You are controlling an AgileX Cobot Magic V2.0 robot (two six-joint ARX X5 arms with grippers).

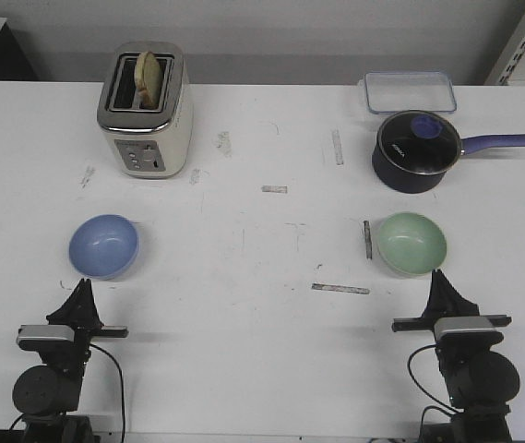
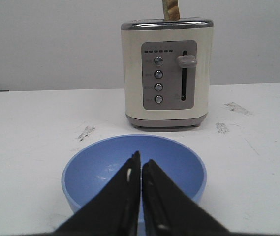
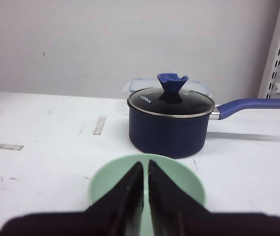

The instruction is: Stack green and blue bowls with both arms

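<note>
In the front view the blue bowl (image 1: 103,245) sits on the white desk (image 1: 244,332) at the left of the frame, a little below centre height, and the left end effector (image 1: 83,286) points up at it from just below, its tip near the bowl's lower rim but apart from it. The green bowl (image 1: 411,242) lies at matching height on the right, with the right end effector (image 1: 440,279) directly beneath it, tip close to the near rim and not touching. Both end effectors have their fingers pressed together with only a hairline slit between them and nothing gripped: the left wrist view shows the left end effector (image 2: 140,162) closed in front of the blue bowl (image 2: 179,162), and the right wrist view shows the right end effector (image 3: 145,169) closed in front of the green bowl (image 3: 179,179). The two bowls are well apart, with a wide stretch of bare, scuffed desk between them. Above the blue bowl, in the upper left of the front frame, stands a cream toaster (image 1: 145,111) with a slice of bread (image 1: 150,77) in its slot. Above the green bowl, near it, is a dark navy saucepan (image 1: 415,152) with a glass lid, its handle (image 1: 502,142) reaching toward the right edge, and beyond it a clear container (image 1: 410,91) by the desk's far edge. Both arm bases sit at the desk's near edge, at the bottom of the frame.
</note>
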